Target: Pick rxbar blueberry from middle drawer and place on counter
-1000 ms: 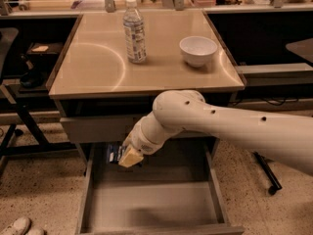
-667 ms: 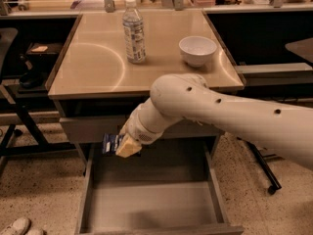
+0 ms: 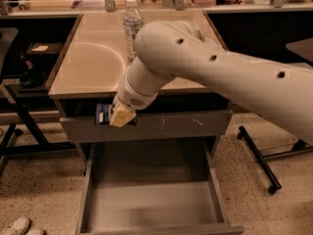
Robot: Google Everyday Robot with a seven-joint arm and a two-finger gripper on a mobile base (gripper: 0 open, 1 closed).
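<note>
Seen clenched in the single gripper (image 3: pixel 118 119): one rxbar blueberry (image 3: pixel 103 114), just under the front edge of the counter (image 3: pixel 93 67).
Below, one middle drawer (image 3: pixel 84 199) standing open; above, one water bottle (image 3: pixel 132 26) upright.

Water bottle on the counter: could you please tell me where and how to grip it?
Grip the water bottle around its body, from the front: it stands upright on the counter. The gripper, below the counter's front edge, holds the rxbar blueberry.

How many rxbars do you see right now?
1: the rxbar blueberry, held in the gripper in front of the upper drawer front, above the open middle drawer. The arm may hide others.
</note>
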